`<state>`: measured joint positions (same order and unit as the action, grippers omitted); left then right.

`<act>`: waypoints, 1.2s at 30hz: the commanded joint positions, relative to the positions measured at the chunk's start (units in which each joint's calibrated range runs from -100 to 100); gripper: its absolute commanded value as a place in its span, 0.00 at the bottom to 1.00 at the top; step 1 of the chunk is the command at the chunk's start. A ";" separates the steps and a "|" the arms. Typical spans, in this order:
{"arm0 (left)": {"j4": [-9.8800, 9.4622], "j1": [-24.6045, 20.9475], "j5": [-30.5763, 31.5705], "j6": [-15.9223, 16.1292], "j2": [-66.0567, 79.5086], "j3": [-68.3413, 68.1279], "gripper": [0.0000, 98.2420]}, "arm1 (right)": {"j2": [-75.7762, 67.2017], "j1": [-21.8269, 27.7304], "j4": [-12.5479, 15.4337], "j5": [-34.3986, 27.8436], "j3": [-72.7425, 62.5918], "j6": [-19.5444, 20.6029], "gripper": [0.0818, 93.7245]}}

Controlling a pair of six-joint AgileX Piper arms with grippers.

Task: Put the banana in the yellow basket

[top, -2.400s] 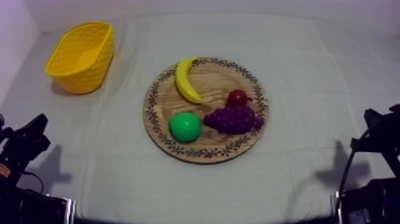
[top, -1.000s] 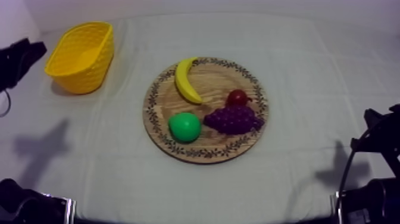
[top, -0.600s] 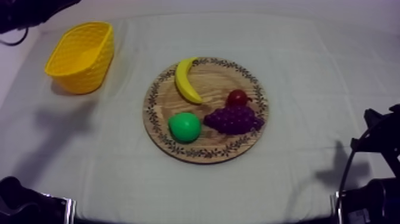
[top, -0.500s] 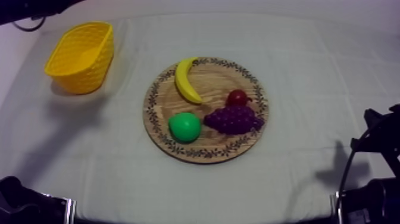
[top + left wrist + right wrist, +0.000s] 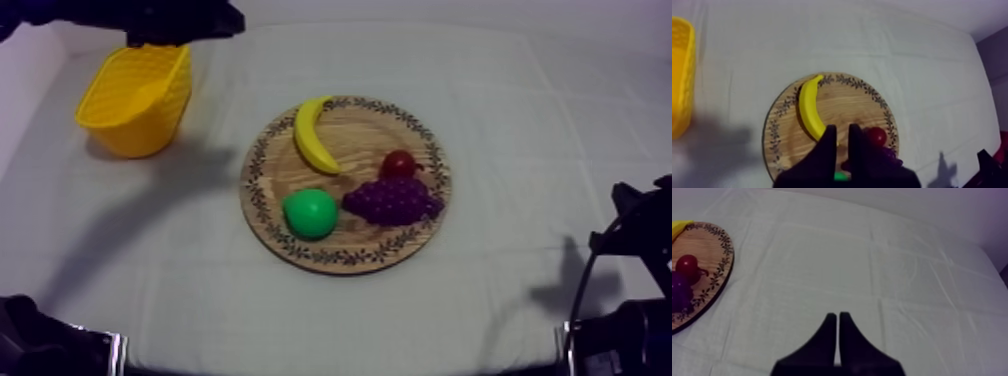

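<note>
- The banana [image 5: 315,135] is lying on the far left part of the wooden board [image 5: 345,262] with nothing gripping it. The yellow basket [image 5: 135,95] is well apart from it, at the far left.
- The left gripper [image 5: 225,20] hangs high at the far side, between basket and board. From its own camera the 2 fingers [image 5: 831,145] are only a narrow slit apart, with nothing in there. If it drops like that it'll just poke the banana and shove it, so I'd guess it has to open wider first.
- The banana's curved and looks slick, so a pinch near a tip could let it swivel or pop out.
- Its near end sits close to the pear [image 5: 310,213] and the grapes [image 5: 393,200], with the small red fruit [image 5: 400,163] a bit further right. A sloppy descent there could knock them around.
- The basket walls are tall, so a banana carried crosswise might catch the rim or tip it.
- The right gripper [image 5: 835,317] is pressed together on nothing over bare cloth [image 5: 872,263] at the right. No collision worry there, I'd say.
</note>
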<state>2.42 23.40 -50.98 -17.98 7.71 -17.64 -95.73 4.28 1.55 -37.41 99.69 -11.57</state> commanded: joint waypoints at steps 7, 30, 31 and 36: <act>1.32 0.01 -1.45 -0.32 -7.93 1.33 0.14 | -0.02 0.01 -0.01 -0.01 -0.03 0.02 0.00; 8.60 0.68 4.09 6.14 -14.73 -3.29 0.24 | -0.02 0.01 -0.01 -0.01 -0.03 0.02 0.00; 9.05 0.76 4.64 7.08 -14.65 -3.51 0.28 | -0.02 0.01 -0.01 -0.01 -0.03 0.02 0.00; 9.88 1.30 5.87 8.42 -14.34 -4.48 0.56 | -0.02 0.01 -0.01 -0.01 -0.03 0.02 0.00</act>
<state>12.32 24.68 -45.30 -9.74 -6.66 -21.97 -95.73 4.28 1.55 -37.41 99.69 -11.55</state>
